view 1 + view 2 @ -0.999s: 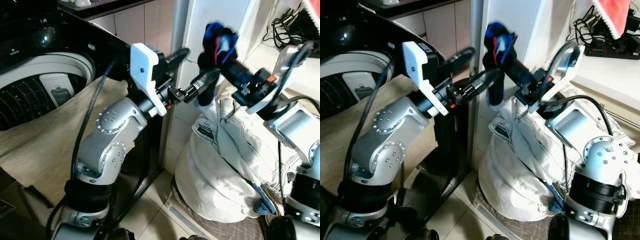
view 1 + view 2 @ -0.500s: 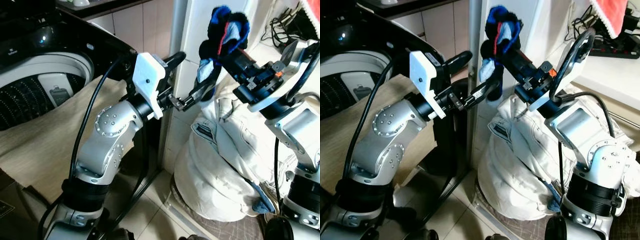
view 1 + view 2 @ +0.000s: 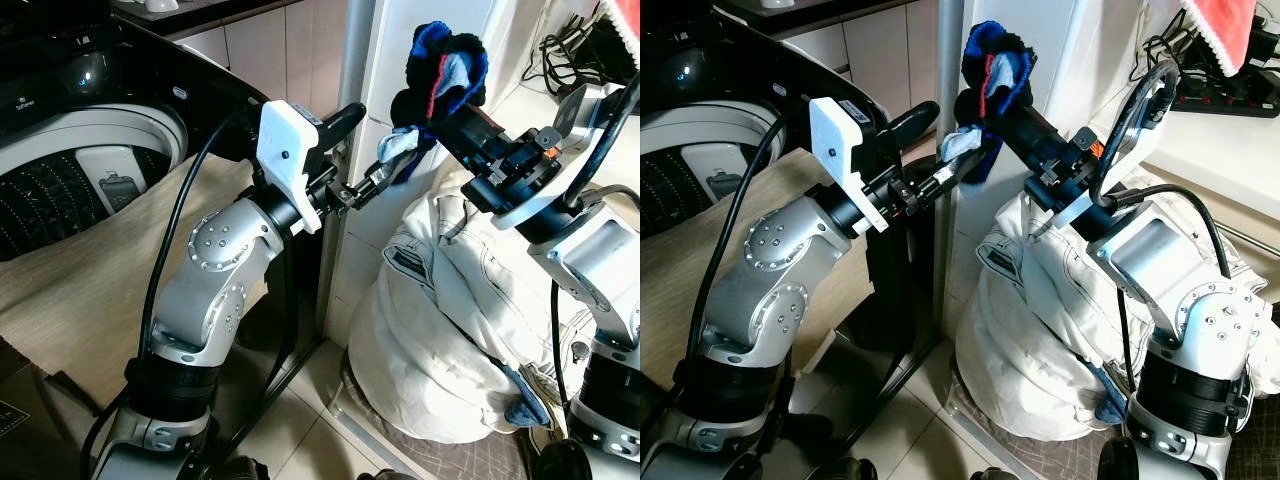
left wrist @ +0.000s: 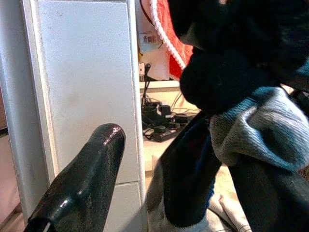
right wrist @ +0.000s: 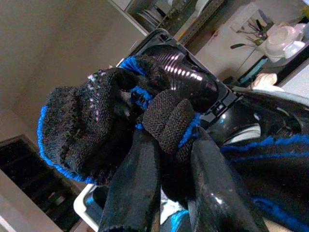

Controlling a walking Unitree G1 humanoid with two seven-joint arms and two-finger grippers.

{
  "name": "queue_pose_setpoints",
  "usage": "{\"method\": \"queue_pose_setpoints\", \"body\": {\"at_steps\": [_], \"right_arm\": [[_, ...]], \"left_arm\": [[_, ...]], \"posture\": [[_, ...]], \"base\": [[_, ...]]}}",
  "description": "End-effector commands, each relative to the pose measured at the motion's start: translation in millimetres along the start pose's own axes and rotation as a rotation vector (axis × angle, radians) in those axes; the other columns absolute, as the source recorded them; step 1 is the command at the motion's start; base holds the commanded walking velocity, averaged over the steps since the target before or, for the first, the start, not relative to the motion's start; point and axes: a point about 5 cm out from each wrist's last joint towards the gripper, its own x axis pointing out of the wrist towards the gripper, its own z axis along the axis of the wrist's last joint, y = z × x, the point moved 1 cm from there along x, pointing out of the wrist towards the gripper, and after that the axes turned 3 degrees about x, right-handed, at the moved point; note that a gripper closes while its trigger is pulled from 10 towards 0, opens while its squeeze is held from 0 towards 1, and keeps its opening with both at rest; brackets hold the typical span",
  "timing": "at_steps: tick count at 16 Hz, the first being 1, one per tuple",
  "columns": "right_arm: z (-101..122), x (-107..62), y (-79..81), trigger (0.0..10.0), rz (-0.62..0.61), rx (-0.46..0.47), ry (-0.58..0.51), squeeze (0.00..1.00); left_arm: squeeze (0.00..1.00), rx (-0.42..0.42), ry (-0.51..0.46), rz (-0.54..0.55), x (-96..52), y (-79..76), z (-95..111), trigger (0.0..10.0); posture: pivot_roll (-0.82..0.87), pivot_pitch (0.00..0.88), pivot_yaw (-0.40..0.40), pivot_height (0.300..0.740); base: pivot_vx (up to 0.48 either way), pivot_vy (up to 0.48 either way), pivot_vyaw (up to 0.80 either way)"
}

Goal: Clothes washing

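Note:
My right gripper (image 3: pixel 450 103) is raised at chest height, shut on a bunched black and blue knit garment (image 3: pixel 440 60). The right wrist view shows both fingers (image 5: pixel 140 179) clamped around the knit (image 5: pixel 87 125). A pale blue end of the bundle (image 3: pixel 400 143) hangs down. My left gripper (image 3: pixel 377 137) is open just left of it, its lower finger touching that pale blue end. The left wrist view has the garment (image 4: pixel 231 72) hanging close between the spread fingers (image 4: pixel 82 183). The open washing machine drum (image 3: pixel 60 190) lies at the left.
A beige wooden board stands in front of the washer. A big white laundry heap (image 3: pixel 440 330) sits on the floor under my right arm. A white panel (image 3: pixel 400 40) stands behind the grippers. Cables and a power strip (image 3: pixel 1230 95) lie on the back right ledge.
My right gripper kept the knit bundle raised beside the left gripper. The left gripper stayed open and its lower finger now meets the pale blue end.

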Motion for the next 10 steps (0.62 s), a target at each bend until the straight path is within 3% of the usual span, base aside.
{"method": "queue_pose_setpoints", "body": {"at_steps": [1,5,6,10], "right_arm": [[-1.8,0.5,4.8,0.0,0.015,-0.012,0.016,0.00],[-4.0,0.6,4.8,0.0,0.010,-0.013,0.031,0.00],[-4.6,0.4,4.7,0.0,0.010,-0.015,0.036,0.00],[-5.3,0.7,4.8,0.0,0.009,-0.019,0.044,0.00]], "left_arm": [[0.00,-0.039,-0.019,-0.005,-0.5,-1.9,4.2,0.0],[0.00,-0.049,-0.033,0.015,1.1,-1.2,8.4,0.0],[0.00,-0.008,-0.028,0.011,0.5,-1.1,7.7,0.0],[0.00,-0.085,-0.017,0.036,-2.2,2.1,4.3,0.0]], "posture": [[-0.12,0.040,-0.037,0.740],[-0.13,0.036,-0.037,0.740],[-0.12,0.032,-0.037,0.740],[-0.13,0.030,-0.036,0.740]], "base": [[0.000,0.000,0.00],[0.000,0.000,0.00],[0.000,0.000,0.00],[0.000,0.000,0.00]]}}
